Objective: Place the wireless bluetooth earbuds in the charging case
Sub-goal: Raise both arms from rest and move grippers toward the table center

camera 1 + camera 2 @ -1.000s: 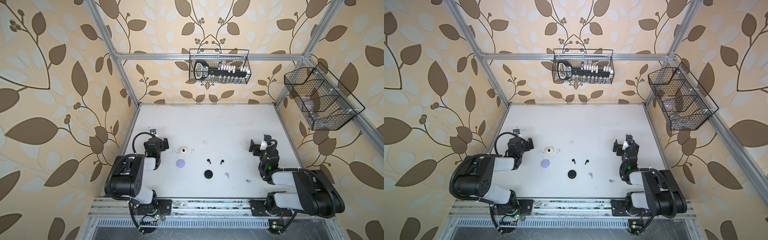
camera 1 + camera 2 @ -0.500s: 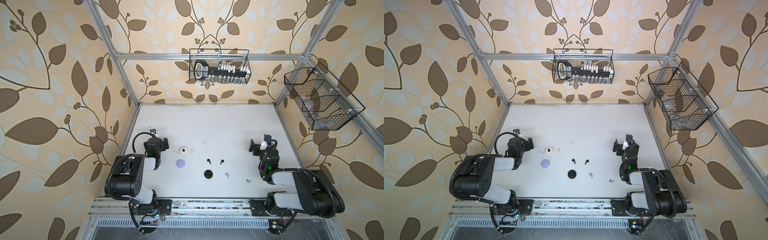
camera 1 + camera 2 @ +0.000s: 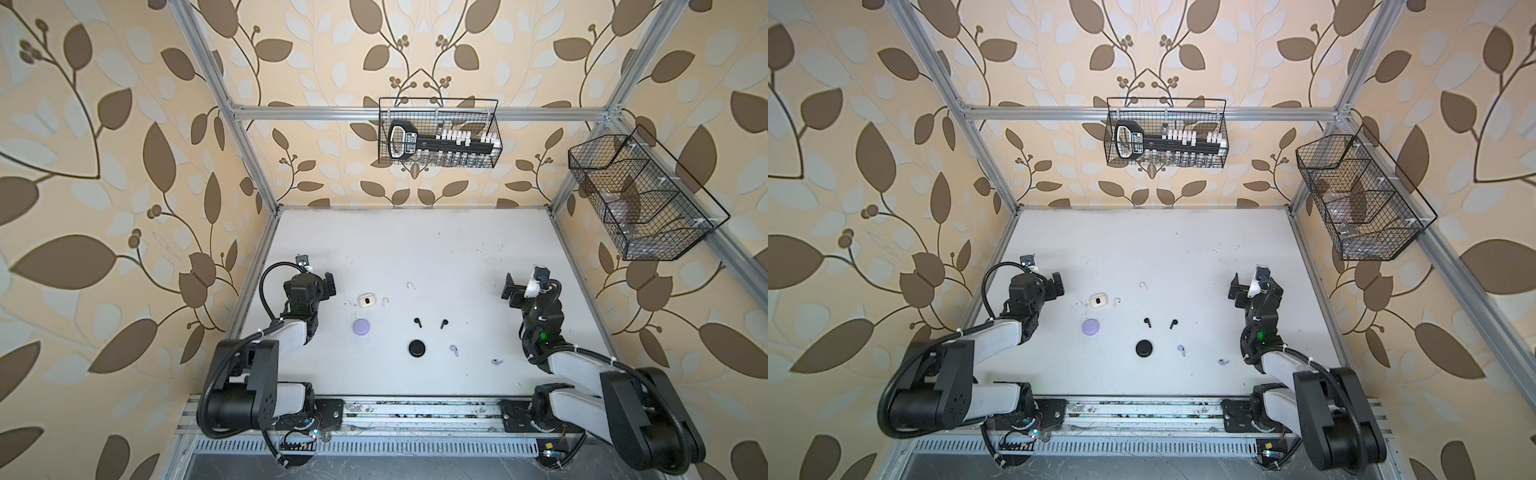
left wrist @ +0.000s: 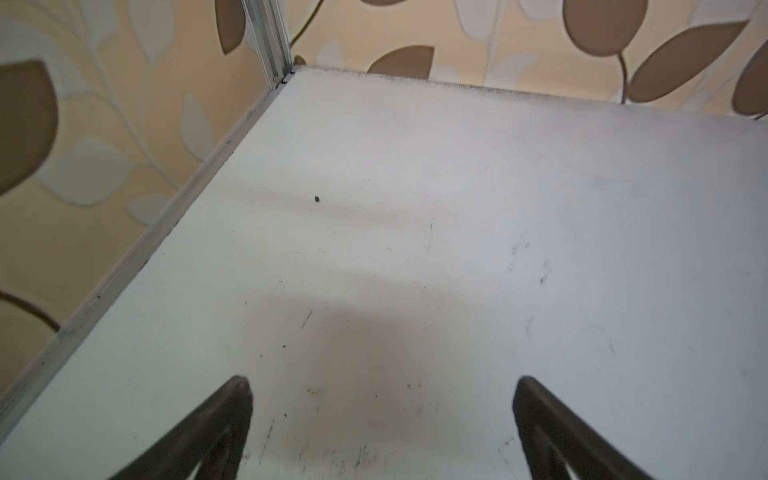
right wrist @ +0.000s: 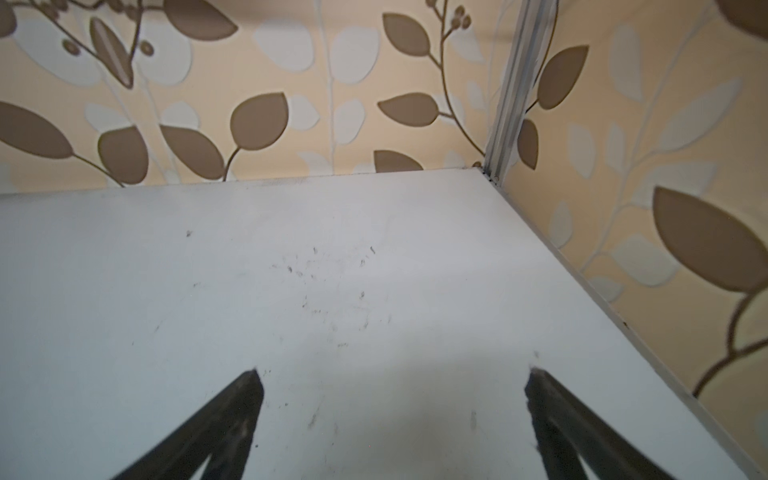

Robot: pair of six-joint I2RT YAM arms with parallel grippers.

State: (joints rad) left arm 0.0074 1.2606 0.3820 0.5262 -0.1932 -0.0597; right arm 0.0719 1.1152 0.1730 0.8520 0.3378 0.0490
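**Both top views.** Table [image 3: 415, 249]: white, scuffed, boxed in by an aluminium frame [image 3: 415, 113] and leaf-print walls [image 3: 104, 166]. Wire baskets [image 3: 436, 99]: two, hung on the far and right walls.
- White earbuds [image 3: 410, 285]: loose at mid-table, one just right of the white case [image 3: 366, 300].
- Black earbuds [image 3: 417, 322]: side by side, just far of the black case [image 3: 417, 348].
- Lavender earbuds [image 3: 454, 350]: right of the black case, well apart from the lavender case [image 3: 361, 326].
- All six lie between the left arm [image 3: 291, 332] and right arm [image 3: 577, 368], well apart from both sets of jaws.

**Left wrist view.** Left jaws: released, spread wide over bare table, facing the far-left corner.

**Right wrist view.** Right jaws: released, spread wide over bare, scuffed table, facing the far-right corner.
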